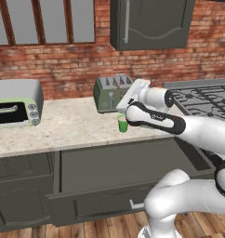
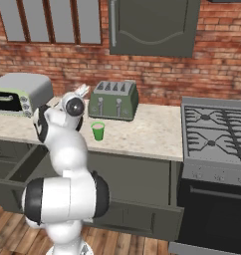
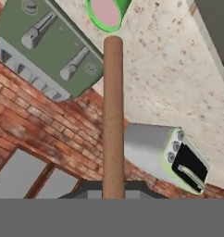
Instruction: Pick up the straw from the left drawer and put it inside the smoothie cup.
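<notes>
The toaster oven (image 1: 16, 103) sits at the tabletop's (image 1: 68, 125) left end. The left drawer (image 1: 119, 172) stands open below. The gripper (image 3: 113, 194) is clamped on the straw (image 3: 113, 115), whose tip points toward the smoothie cup (image 1: 122, 123) near the front edge, before the toaster (image 1: 112, 93).

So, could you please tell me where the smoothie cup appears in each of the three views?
Left base view: the smoothie cup stands mid-frame on the counter, just left of the arm and in front of the toaster.
Right base view: left of centre, on the counter before the toaster's left end.
Hand view: at the top edge, cut off, just beyond the straw tip.
Shared landmark: the green toaster.
</notes>
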